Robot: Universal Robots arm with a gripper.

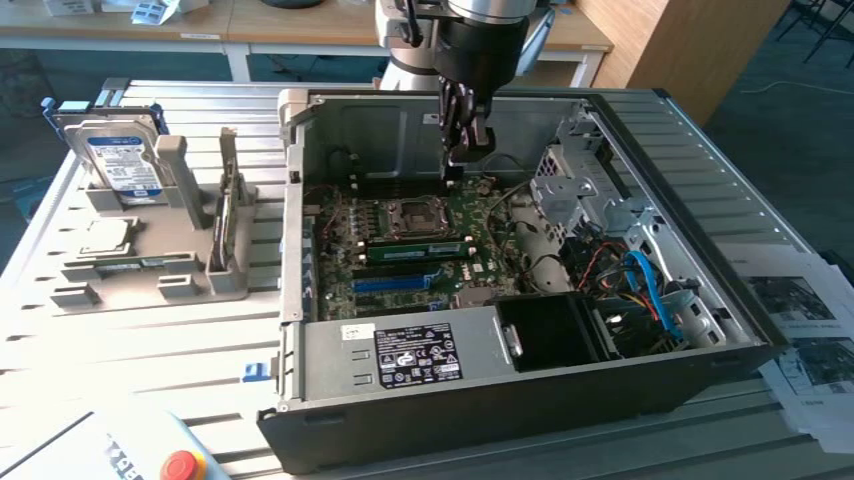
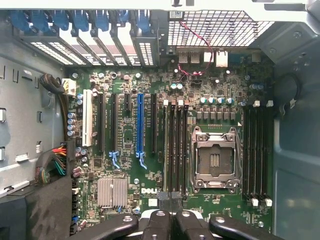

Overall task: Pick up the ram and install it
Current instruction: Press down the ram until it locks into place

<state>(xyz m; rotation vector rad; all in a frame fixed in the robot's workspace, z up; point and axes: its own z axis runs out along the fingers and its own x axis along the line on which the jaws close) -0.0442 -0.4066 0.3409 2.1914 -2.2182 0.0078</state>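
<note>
White "DELL" lettering legible on the green printed-circuit motherboard (image 2: 149,190), beside its ribbed silver heatsink (image 2: 112,192); print on the black-and-white sticker (image 1: 416,355) of the grey metal power-supply box (image 1: 331,352) and on the blue-white label (image 1: 118,160) of the silver hard drive (image 1: 96,131) too small to make out.

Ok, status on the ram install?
Pincer shut, above motherboard. Ram standing in slot by CPU socket. Blue cable off to the side.
</note>
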